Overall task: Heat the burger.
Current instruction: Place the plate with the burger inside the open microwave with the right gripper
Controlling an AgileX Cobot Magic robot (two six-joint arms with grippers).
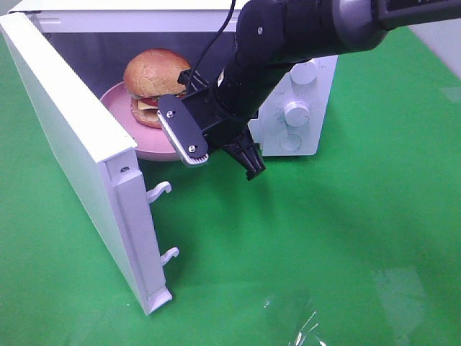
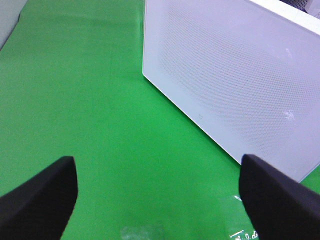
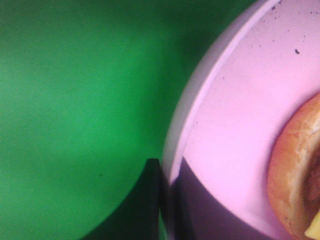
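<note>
While the left claw [image 2: 160,200] hangs spread wide over the green table [image 2: 75,100], the right claw [image 3: 165,200] (reaching past the open door [image 1: 65,122]) clamps tight on the rim of the pink plate [image 1: 113,101], where the burger [image 1: 155,76] sits just inside the white microwave [image 1: 306,108].

The jaws stand wide apart, two blunt black fingertips [image 2: 40,195] with only the green bench [image 2: 90,100] showing between them. Beyond them a white door panel [image 2: 235,75] with a fine dotted mesh rises over the bench, one lower corner turned toward the jaws. A wrinkled patch of clear film [image 2: 142,232] lies on the bench between the fingertips. Past one bench edge a pale grey strip [image 2: 10,20] shows.
</note>
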